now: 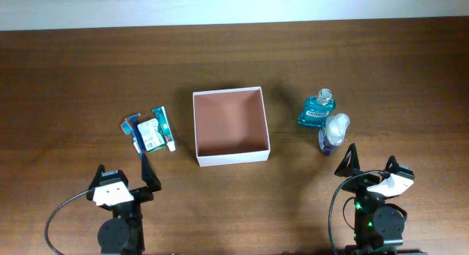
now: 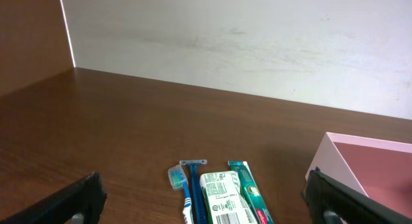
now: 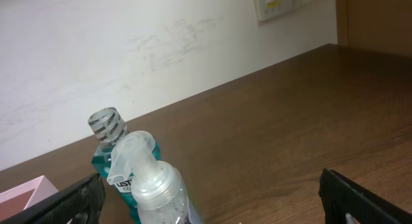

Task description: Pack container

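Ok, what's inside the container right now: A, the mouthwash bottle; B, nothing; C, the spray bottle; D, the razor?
B: in the overhead view the container shows only its bare reddish-brown floor, while the mouthwash bottle and the razor lie outside it.

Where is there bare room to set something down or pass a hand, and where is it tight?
Bare table: between the toiletry pile and the container, between the container and the mouthwash bottle, and beyond them all. The container's floor is bare. Crowded: the spray bottle beside the mouthwash bottle.
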